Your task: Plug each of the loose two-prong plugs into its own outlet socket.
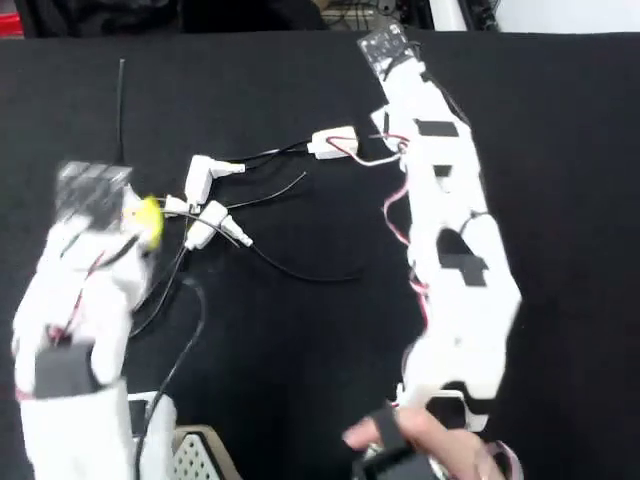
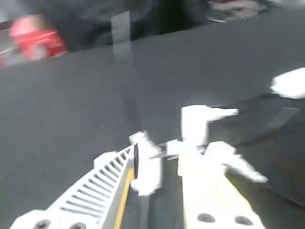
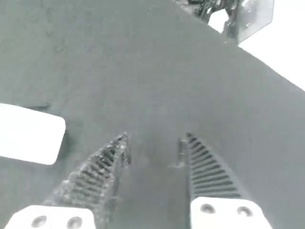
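Plugs (image 1: 200, 180) lie tangled left of centre on the table (image 1: 300, 350). Your left gripper (image 2: 159, 160), jaws spread, brackets one white plug (image 2: 145, 167), so square it before you squeeze. Your right gripper (image 3: 152, 143) hangs spread beside a white block (image 3: 28, 138), probably an outlet.

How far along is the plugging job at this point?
Done: nothing that I can see; a two-prong plug lies loose with bare prongs. In hand: the left gripper straddles a white piece, fingers open. The right gripper is open, empty. Remaining: all the plugging.
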Available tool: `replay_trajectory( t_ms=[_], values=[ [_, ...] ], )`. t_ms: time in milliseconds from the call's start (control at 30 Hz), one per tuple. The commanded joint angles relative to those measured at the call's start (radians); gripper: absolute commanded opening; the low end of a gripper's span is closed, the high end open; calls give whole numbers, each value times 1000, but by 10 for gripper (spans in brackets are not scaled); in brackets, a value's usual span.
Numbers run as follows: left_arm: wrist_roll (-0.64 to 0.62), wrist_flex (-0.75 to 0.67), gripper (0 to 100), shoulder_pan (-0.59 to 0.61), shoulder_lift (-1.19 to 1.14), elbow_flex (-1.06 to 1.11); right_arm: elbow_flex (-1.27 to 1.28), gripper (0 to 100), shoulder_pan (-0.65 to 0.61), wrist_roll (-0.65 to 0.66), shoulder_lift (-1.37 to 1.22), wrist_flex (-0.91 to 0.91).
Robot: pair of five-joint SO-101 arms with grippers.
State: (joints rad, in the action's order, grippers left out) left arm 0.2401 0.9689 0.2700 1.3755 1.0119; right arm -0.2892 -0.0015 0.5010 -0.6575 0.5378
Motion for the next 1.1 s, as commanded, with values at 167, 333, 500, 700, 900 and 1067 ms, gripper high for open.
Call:
replay_trajectory(
  t_ms=[167, 333, 500, 700, 900, 1067],
  values=[
    [130, 5, 152, 200, 462, 498, -1121, 201, -74, -26, -653, 305],
    [166, 2, 152, 197, 423, 581, -1366, 11, -117, -26, -875, 250],
    [166, 2, 149, 191, 448, 650, -1365, 15, -118, -153, -840, 347],
    [204, 5, 149, 90, 448, 687, -1365, 15, -118, -227, -832, 437],
    [281, 11, 149, 73, 448, 687, -1365, 14, -121, -256, -837, 614],
    [284, 11, 148, 70, 448, 687, -1380, 14, -123, -276, -792, 853]
  ],
)
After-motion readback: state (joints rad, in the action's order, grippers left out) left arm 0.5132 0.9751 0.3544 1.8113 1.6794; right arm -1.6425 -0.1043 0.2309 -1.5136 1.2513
